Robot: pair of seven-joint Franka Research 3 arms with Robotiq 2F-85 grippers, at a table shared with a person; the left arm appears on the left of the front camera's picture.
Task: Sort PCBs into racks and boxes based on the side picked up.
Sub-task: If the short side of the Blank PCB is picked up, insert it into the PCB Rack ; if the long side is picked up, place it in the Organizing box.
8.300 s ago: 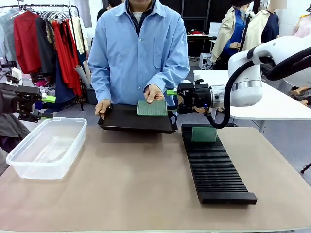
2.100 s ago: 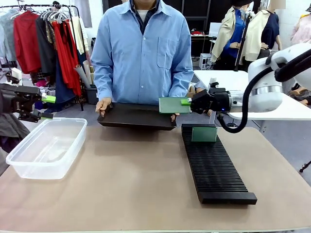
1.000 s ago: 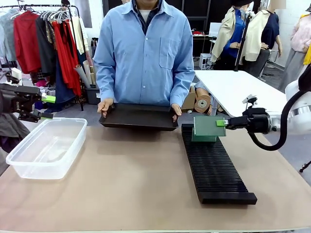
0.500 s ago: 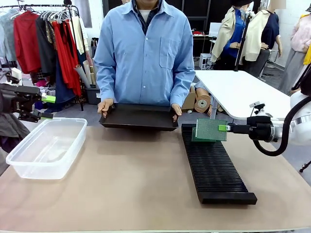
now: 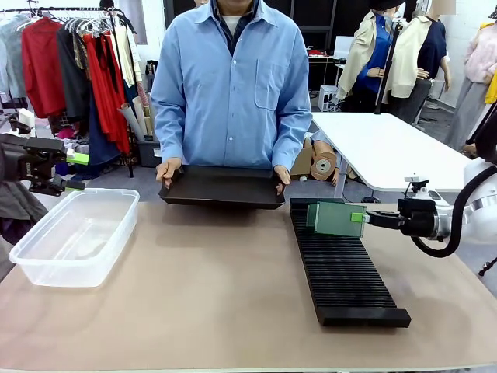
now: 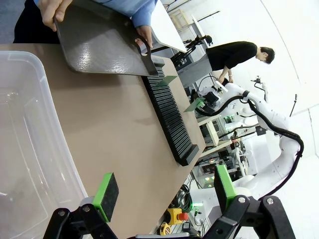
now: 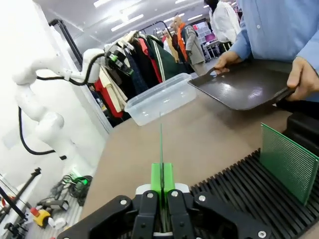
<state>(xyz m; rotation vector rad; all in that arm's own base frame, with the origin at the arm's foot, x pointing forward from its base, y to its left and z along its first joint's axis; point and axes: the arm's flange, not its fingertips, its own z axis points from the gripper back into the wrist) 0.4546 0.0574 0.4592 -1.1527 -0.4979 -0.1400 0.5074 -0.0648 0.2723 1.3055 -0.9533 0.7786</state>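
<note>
The right gripper [image 5: 359, 217] pinches a PCB [image 5: 335, 219] by one edge and holds it upright over the far end of the rack [image 5: 342, 264], just in front of a PCB already standing there [image 7: 288, 160], so the step in hand looks like slotting this one in. The next move calls for lining its lower edge up with a free slot, lowering it straight, then letting go. The left gripper [image 6: 164, 191] hangs spread and empty beside the box [image 5: 74, 233].

One green PCB [image 5: 335, 219] is hanging upright over the black rack [image 5: 342, 264]; another [image 5: 311, 214] is standing slotted behind it; the clear box [image 5: 74, 233] is sitting apart.
</note>
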